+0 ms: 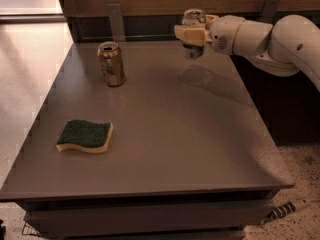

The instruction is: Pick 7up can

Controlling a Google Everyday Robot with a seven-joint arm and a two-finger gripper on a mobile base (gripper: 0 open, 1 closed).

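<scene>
Upper centre-right of frame: gripper (192, 34) clamped around the middle of the 7up can (193, 18), clear of the table (175, 134). Likely light, thin-walled, slick; best gripped mid-body, firmly, without denting.

Two cans: 7up can (194, 18), gold-brown can (111, 64). One sponge (85, 135). One hand (190, 34), above far edge of table (175, 134).

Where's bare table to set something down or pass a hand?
Biggest free patch: right half of the grey table, from below the gripper, holding the slim silver-white 7up can aloft, to the front edge. Also a gap between gold-brown can and green-yellow sponge. Left side is the crowded one.
</scene>
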